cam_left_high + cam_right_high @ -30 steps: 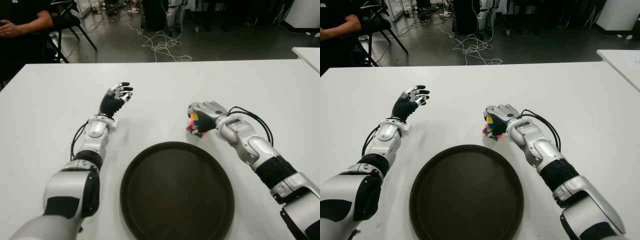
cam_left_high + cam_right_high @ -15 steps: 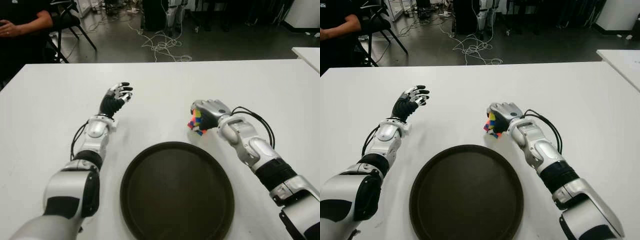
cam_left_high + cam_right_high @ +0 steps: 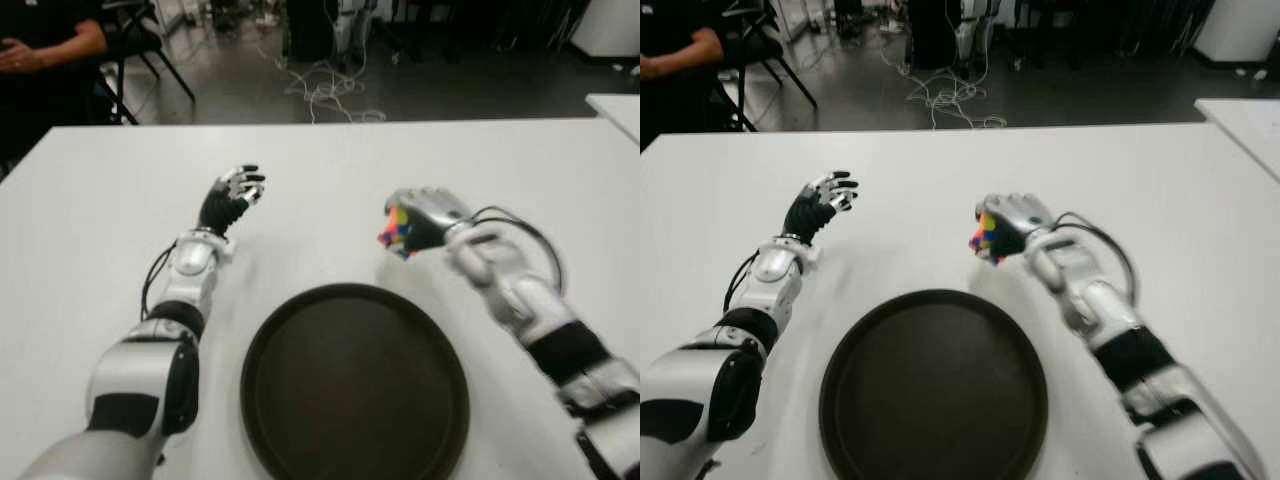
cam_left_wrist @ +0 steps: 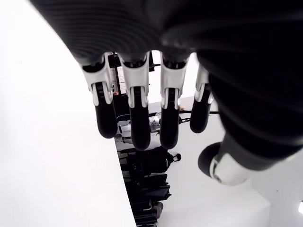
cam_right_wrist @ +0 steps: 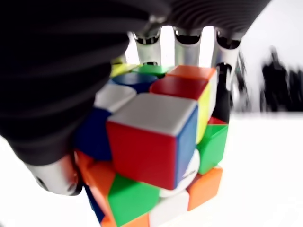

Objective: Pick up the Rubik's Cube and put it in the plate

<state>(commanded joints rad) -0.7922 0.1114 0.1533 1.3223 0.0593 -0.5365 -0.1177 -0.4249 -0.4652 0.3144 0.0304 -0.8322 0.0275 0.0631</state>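
Two hands are in view, and only one of them is working for you. Your right hand (image 3: 425, 218) is closed around the Rubik's Cube (image 3: 397, 232), held clear of the white table (image 3: 90, 200) just beyond the far rim of the plate (image 3: 262, 345), toward the table's right side. From your right wrist camera you can confirm the grip: the fingers (image 5: 188, 47) wrap over one side of the cube and the thumb presses against the opposite side, so the cube is clamped between them. Its layers are twisted out of line, with red, blue, green, orange, yellow and white squares showing. The cube sits outside the plate's rim as seen from the head camera, so it is not in the plate. The plate itself is a dark, round, shallow dish lying near the table's front edge, about midway between your two arms, with nothing in it. Your left hand (image 3: 231, 196) shows to the left of the plate and farther back over the table; its fingers (image 4: 135, 118) are extended and slightly spread, holding nothing. It does not touch the table. Beyond the table's far left corner you can see a seated person's arm (image 3: 40, 50), and loose cables (image 3: 325, 90) lie on the dark floor behind the far edge.
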